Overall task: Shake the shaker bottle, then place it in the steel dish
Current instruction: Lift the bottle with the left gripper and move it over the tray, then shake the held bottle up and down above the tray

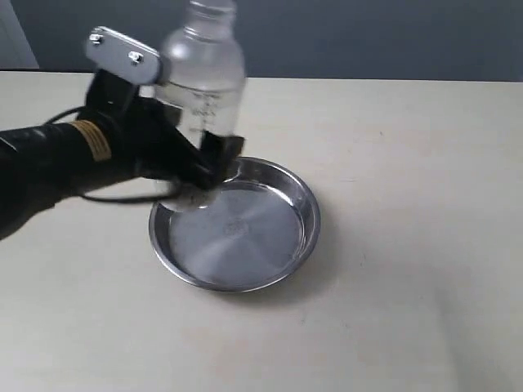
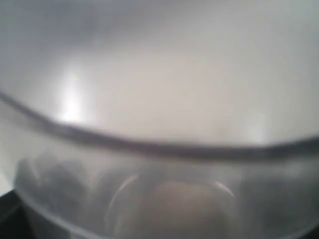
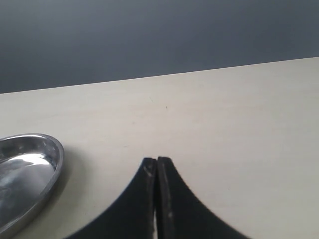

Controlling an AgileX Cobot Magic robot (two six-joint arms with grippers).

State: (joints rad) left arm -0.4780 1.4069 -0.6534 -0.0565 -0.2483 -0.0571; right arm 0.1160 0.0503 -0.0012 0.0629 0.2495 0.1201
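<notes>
The shaker bottle fills the left wrist view from edge to edge. It shows as a blurred, frosted wall with 1 dark band curving across it, and pale brownish contents show dimly beneath the band.

In the exterior view the nearest thing is a bare stretch of the beige table. Beyond it sits the steel dish, round, shallow and shiny, with nothing lying on its floor. Over the dish's far-left rim the left gripper is clenched on the lower body of the bottle, with 1 black finger across the front. The bottle is upright, with its printed scale facing the camera, its domed shoulder above the fingers and its cap cut off by the top edge of the picture. Its outline is smeared. Its base shows only faintly below the finger through the blur, but it hangs well above the dish. The black left arm reaches in from the left and carries a yellow label and a silver bracket.

The right gripper appears only in its own wrist view, over bare table near the dish's rim. Its 2 black fingertips are pressed together on nothing.

Farthest back, the table ends against a dark grey wall.
</notes>
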